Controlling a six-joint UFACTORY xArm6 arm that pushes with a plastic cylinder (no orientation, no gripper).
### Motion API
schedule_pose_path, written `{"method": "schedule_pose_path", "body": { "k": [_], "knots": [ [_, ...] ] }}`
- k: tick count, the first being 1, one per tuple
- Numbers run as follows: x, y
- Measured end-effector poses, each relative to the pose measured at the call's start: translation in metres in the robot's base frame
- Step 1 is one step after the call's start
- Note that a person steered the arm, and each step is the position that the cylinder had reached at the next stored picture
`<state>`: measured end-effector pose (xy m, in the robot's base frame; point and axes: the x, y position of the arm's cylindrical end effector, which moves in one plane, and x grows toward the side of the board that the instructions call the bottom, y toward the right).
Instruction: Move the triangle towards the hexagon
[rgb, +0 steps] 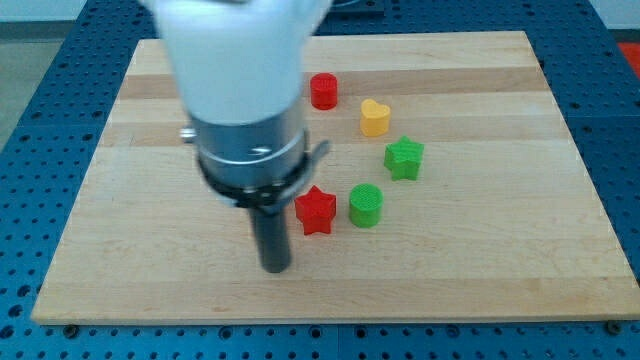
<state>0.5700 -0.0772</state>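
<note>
My tip (275, 268) is resting on the table (480, 250) near the view's bottom, left of centre. I am carrying no gripper, only this dark rod, so nothing is being clenched or released, and the tip is touching no block.

Just beside the tip, up and to the view's right, a red star (315, 210) is sitting, with a small gap showing between it and the rod. Right of the star a rounded green block (366, 205) is lying close by; its outline is too soft to say whether it is the hexagon. Further out, the blocks are curving upward in an arc: a green star (404, 158), then a yellow heart (375, 117), then a rounded red block (323, 91) near the view's top, which could equally be the hexagon.

No triangle is showing anywhere. I am judging that it may be lying behind my own wide housing (245, 100), which is hanging straight down over the table's left-centre and hiding what is beneath it. That is the relation the coming push is turning on: I cannot tell which way the triangle lies from the tip, and I am needing that bearing before choosing a side to push from.
</note>
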Motion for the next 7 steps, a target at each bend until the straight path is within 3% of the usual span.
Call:
{"method": "schedule_pose_path", "body": {
  "k": [2,3,4,6,7],
  "knots": [
    [-0.006,-0.072],
    [-0.067,-0.095],
    [-0.160,-0.098],
    [-0.218,-0.091],
    [-0.218,-0.067]
  ]
}}
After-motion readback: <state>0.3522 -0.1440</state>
